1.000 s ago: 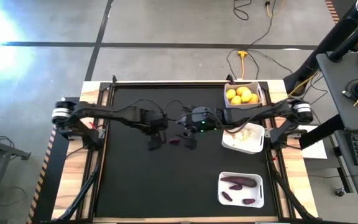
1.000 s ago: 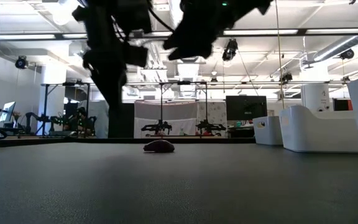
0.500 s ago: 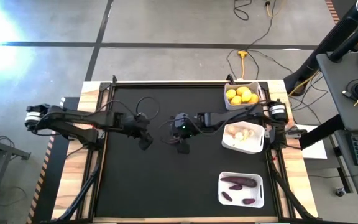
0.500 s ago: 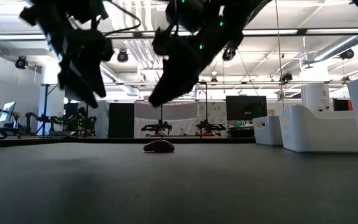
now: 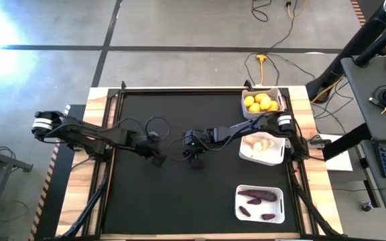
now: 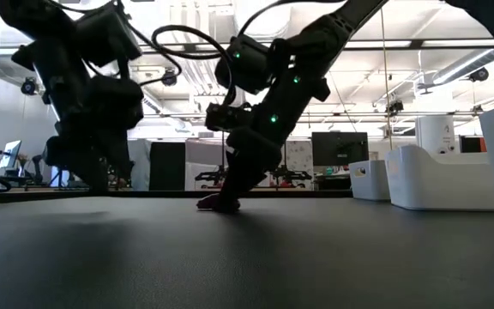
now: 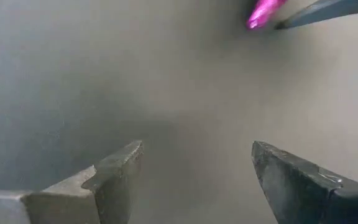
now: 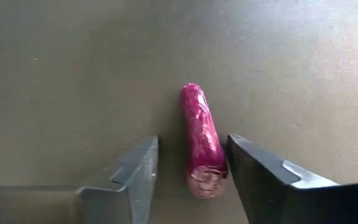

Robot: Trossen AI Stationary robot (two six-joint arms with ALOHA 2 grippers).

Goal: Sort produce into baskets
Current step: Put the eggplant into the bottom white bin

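Between the spread fingers [image 8: 253, 180] of the right gripper [image 8: 191, 177] a small purple eggplant piece [image 8: 201, 140] is lying on the black table [image 5: 146, 201], with a gap showing on each side. Just beside it, the left gripper [image 7: 194, 171] is hovering low over bare mat, jaws wide and holding nothing. Off to the right gripper's far side are sitting three white baskets [image 5: 279, 203] with lemons [image 5: 261, 102], garlic bulbs [image 5: 259, 144] and eggplants [image 5: 258, 195].

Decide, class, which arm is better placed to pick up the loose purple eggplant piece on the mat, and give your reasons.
Right. The right end effector is down at the mat, open, with the eggplant piece lying between its fingers. The left end effector is open over bare mat, the piece off to one side.
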